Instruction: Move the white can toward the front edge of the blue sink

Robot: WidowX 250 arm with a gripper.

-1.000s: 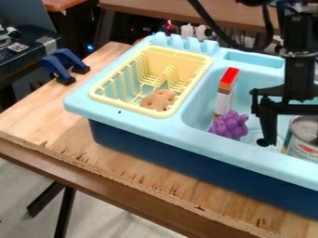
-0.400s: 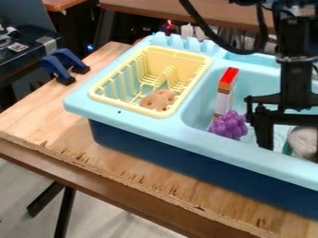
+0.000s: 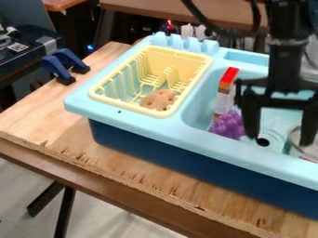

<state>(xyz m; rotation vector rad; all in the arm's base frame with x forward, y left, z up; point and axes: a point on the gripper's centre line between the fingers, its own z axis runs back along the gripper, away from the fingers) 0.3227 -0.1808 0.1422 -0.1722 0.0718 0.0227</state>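
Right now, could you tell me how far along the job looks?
Only partway, I'd judge. The spotted brown toy lies in the yellow rack. Nothing is in hand: the tool is open over the sink. Probably left to handle is the round can, in the sink.

No lettering, label or number can be read.

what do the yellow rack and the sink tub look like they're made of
Rack: probably smooth moulded plastic, judging by its even colour and rounded slats. Tub: likely hard plastic too, with a soft sheen and rounded, seamless edges.
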